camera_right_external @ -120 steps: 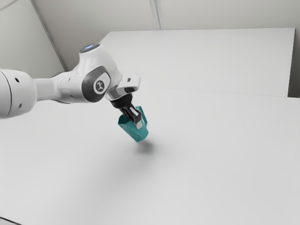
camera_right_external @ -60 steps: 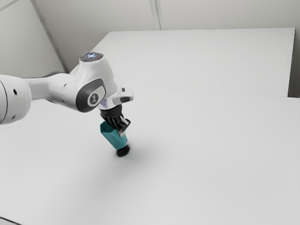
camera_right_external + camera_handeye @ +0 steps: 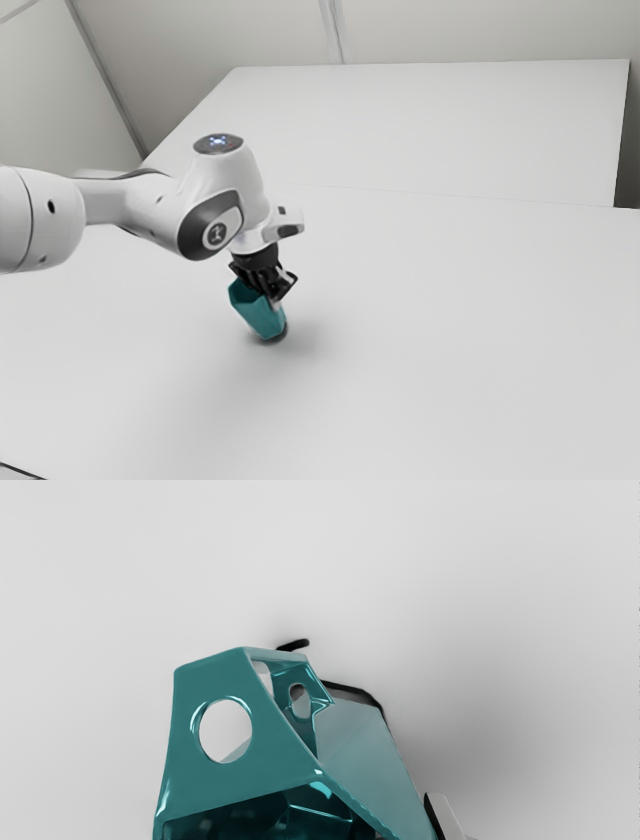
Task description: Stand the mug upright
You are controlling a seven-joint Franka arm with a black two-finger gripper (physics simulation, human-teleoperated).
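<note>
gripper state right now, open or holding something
Gripper: closed on the teal mug, which is held at a tilt, its mouth leaning toward the exterior view's left.

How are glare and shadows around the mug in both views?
Wrist view: sharp glints on the mug, a dark interior, a broad soft shadow on the pale table; exterior view: a small dark shadow hugs the mug's base.

Free room on the table [image 3: 450, 330] beside mug [image 3: 260, 315] and claw [image 3: 273, 295]
</note>
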